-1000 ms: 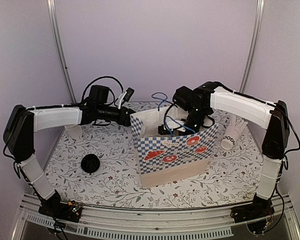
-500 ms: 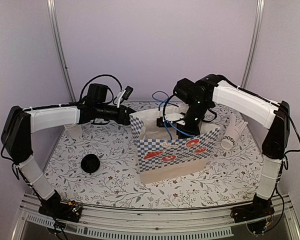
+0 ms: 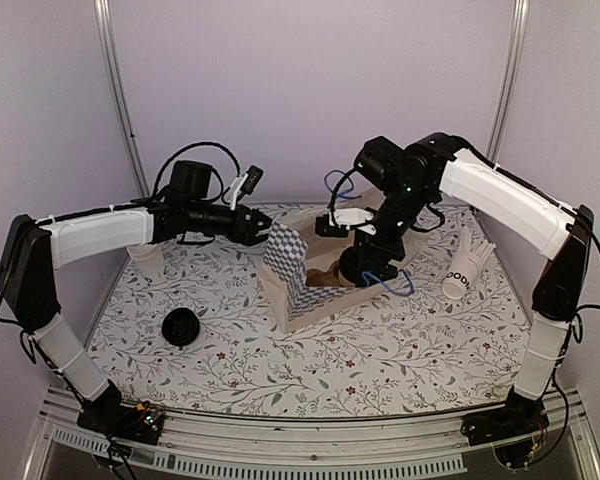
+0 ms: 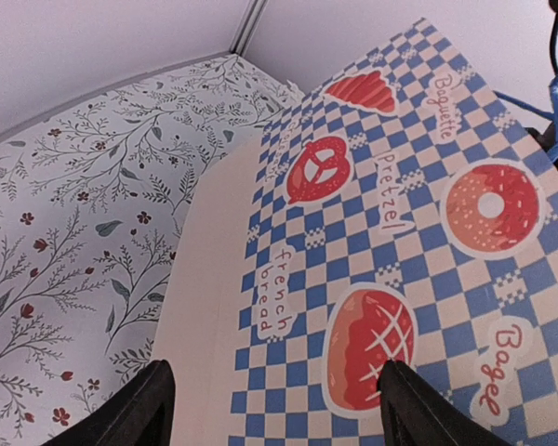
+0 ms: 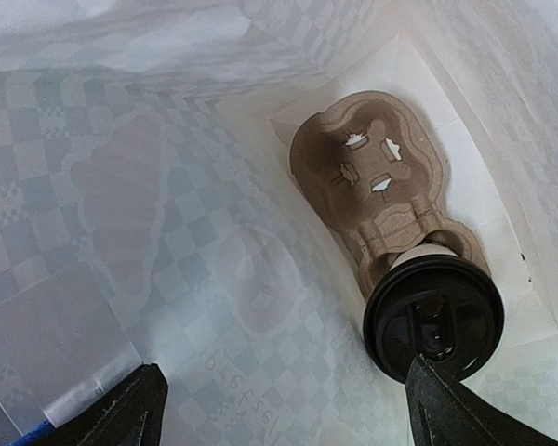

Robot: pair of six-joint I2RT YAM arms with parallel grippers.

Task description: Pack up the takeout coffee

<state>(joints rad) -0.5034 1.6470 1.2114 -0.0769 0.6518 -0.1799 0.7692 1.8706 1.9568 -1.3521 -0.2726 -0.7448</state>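
Coffee cup (image 5: 426, 253), at 5 o'clock in the bag (image 5: 167, 232): light, crushable, so hold its wall under the lid (image 5: 434, 321). Left end effector (image 4: 274, 367) and right end effector (image 5: 284, 372) both stand apart.

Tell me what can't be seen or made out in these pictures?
Takeout coffee: right wrist view, its black lid hides the cup's sides and contents.
Left hand: left wrist view, the bottom edge cuts off its fingers; contact with the checkered bag unclear.
Lettered white cup: top view, rest of the print hidden around its side.
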